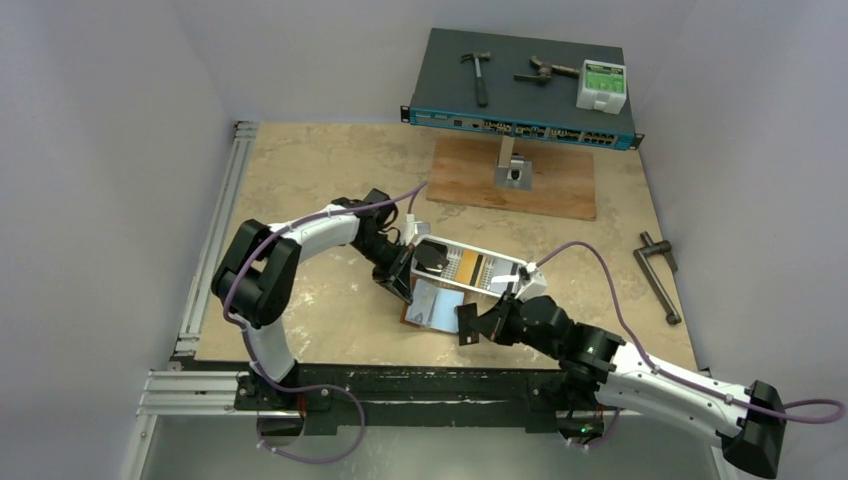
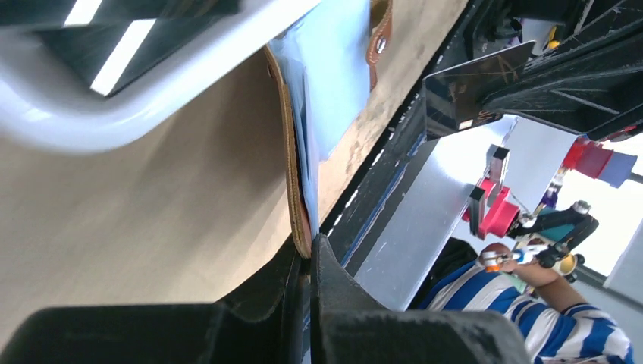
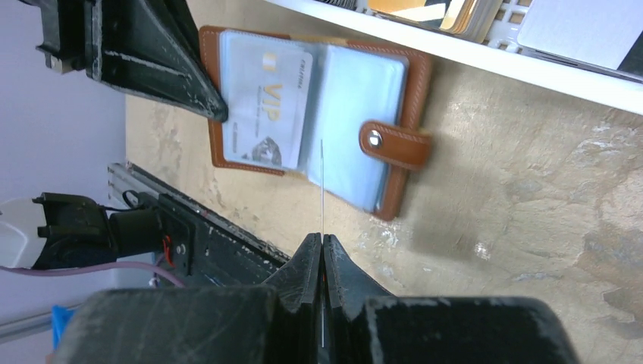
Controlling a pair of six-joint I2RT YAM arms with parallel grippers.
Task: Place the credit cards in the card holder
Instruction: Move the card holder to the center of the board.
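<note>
Top view: even, diffuse overhead light, with soft, short shadows on the counter (image 1: 300, 330). Left wrist view: lamp reflections glare in the tray (image 2: 152, 98), the bright backdrop is washed out, and the foreground is blurred.

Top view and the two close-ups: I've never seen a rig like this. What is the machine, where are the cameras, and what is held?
The machine is a left arm and a right arm, bolted at the near edge of the table, each ending in a two-finger gripper. The wide picture comes from a fixed camera above; the other two come from cameras on the wrists. On the table lie an open brown wallet with a VIP card in one sleeve, and a white tray with more cards. The left gripper pinches the wallet's edge. The right gripper holds a card edge-on, pointed toward the wallet.
</note>
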